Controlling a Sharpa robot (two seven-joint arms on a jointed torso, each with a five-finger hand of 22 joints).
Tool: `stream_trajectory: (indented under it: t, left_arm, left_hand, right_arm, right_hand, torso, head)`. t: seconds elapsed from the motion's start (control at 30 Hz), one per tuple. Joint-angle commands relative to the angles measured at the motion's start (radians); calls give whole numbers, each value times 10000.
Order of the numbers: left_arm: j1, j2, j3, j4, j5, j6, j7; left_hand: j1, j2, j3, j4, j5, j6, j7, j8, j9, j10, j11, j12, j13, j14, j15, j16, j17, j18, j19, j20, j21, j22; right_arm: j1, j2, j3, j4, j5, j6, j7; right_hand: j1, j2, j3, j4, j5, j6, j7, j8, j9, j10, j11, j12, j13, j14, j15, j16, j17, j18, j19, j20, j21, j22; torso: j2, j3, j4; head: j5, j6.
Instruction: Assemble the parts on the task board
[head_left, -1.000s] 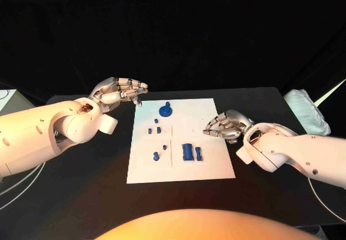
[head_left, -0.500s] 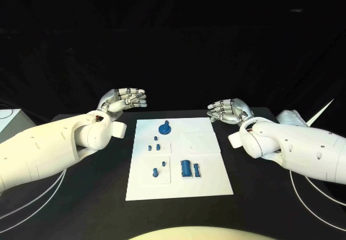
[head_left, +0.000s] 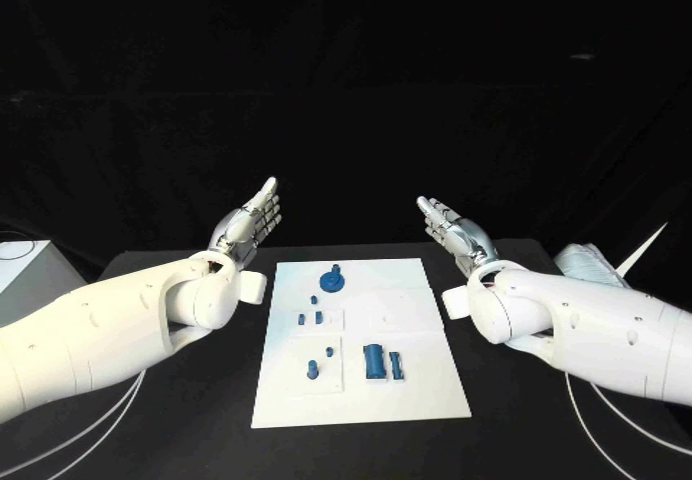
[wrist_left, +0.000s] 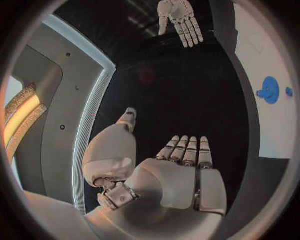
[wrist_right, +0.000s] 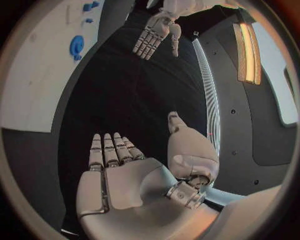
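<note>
The white task board (head_left: 418, 390) lies in the middle of the black table. On it are a round blue part (head_left: 333, 280) at the far end, small blue pegs (head_left: 309, 319) left of centre, and a blue block (head_left: 375, 360) with a slim piece beside it nearer me. My left hand (head_left: 253, 228) is raised above the table's far left, fingers straight and together, holding nothing. My right hand (head_left: 453, 233) mirrors it at the far right, also flat and empty. The left wrist view shows the left hand (wrist_left: 181, 172) with the round part (wrist_left: 270, 90) beyond; the right wrist view shows the right hand (wrist_right: 115, 172).
A pale cloth-like bundle (head_left: 594, 262) lies at the table's right edge. A white box (head_left: 26, 262) stands off the left side, with cables (head_left: 65, 440) trailing by the left arm.
Both hands have moved away from the board area and uncurled from loosely bent fingers to flat, straight ones. The head camera has shifted, so the board sits lower in the picture.
</note>
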Motion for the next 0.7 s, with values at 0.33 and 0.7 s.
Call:
stream_trajectory:
  t: [0.33,0.7]
  left_arm:
    - [-649,-192,202,2114,184,-3952,513]
    - [-806,-239,250,2613,221,-4732,599]
  left_hand:
    - [-5949,282,-768,-183,-334,-1178,-279,-378,-437,-1347,-280,-368,-90,-1096,-254,-594,-204,-362,-957,-427,-436,-487]
    - [-5949,282,-768,-183,-334,-1178,-279,-378,-437,-1347,-280,-368,-90,-1096,-254,-594,-204,-362,-957,-427,-436,-487]
  right_arm:
    - [-706,-274,762,1722,2436,-1896,1716]
    - [-710,-275,767,1732,2446,-1904,1722]
  right_hand:
    - [-4780,331,-854,-110,-228,-1255,-297,-353,-557,-1764,-215,-198,-483,-1367,-179,-519,-635,-322,-1338,-334,-134,-873]
    - [-4780,331,-854,-110,-228,-1255,-297,-353,-557,-1764,-215,-198,-483,-1367,-179,-519,-635,-322,-1338,-334,-134,-873]
  torso:
    - [-49,95,196]
    - [-50,96,198]
  head:
    - [20,1144]
    - [20,1154]
